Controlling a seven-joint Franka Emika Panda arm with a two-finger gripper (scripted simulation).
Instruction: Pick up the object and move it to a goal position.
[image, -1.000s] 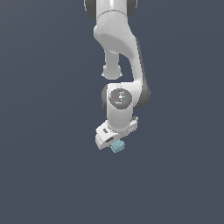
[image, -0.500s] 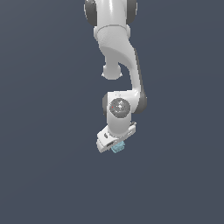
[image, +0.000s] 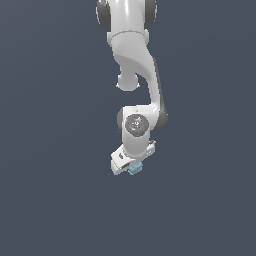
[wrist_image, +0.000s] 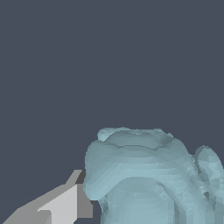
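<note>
Gripper (image: 131, 169) clamped on object (image: 134, 169); pale teal blob sits between fingers, bulging past fingertip (wrist_image: 65, 203) in wrist view.

Even, soft light is falling across both renders, with the flat slate-grey backdrop showing no cast shadows. In the exterior view the white arm (image: 134, 75) is shading gently towards grey along its right edge, without glare. In the wrist view the object (wrist_image: 153, 179) is looming very close, its ridges crisply faceted and softly shaded; edges are staying sharp, though coarse and blocky.
</note>
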